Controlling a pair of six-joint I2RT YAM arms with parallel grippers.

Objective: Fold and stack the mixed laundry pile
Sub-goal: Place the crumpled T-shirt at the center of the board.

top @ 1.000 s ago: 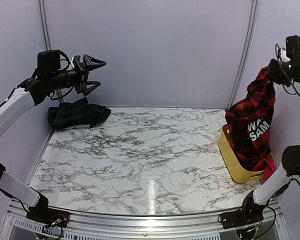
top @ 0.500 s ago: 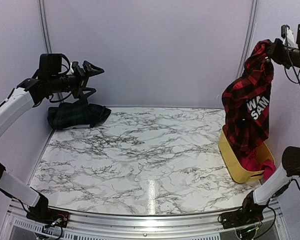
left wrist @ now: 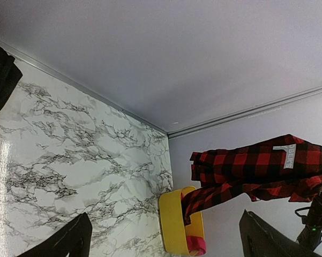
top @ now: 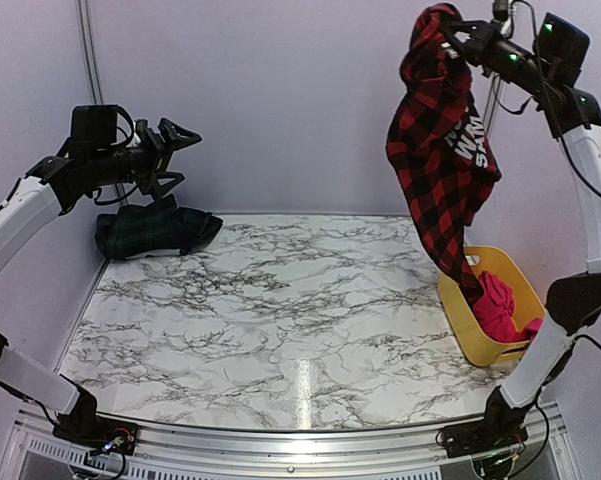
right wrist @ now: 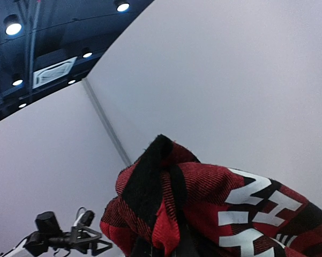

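At the far left, the left gripper [top: 190,155] is being held in the air above the table [top: 280,300], turned toward the right. Its fingers are standing wide apart and nothing is being gripped between them. It is probably being held ready in this way so that a hanging edge of cloth can be taken when one is brought near.

Just below it, in the far left corner, the dark green-black plaid garment [top: 155,228] is lying on the table as a compact bundle. It is apart from both grippers, and it seems to be put aside there so that the middle of the table is left for folding. Whether it is neatly folded cannot be told.

To the right, the red-and-black checked garment [top: 440,170] is being held high in the air. It is hanging down in a long loose shape, with the white letters [top: 470,140] turned sideways. The right gripper [top: 458,40] is at its top, with the fingers clamped together on a bunch of the cloth; in the right wrist view the cloth is covering the fingers themselves. Such height is judged to be needed so that the garment can hang free.

The lowest end of the cloth is reaching down to the yellow tub [top: 460,330] at the right edge of the table. Inside the tub, the magenta-pink garment [top: 495,305] is lying crumpled, not yet taken out.
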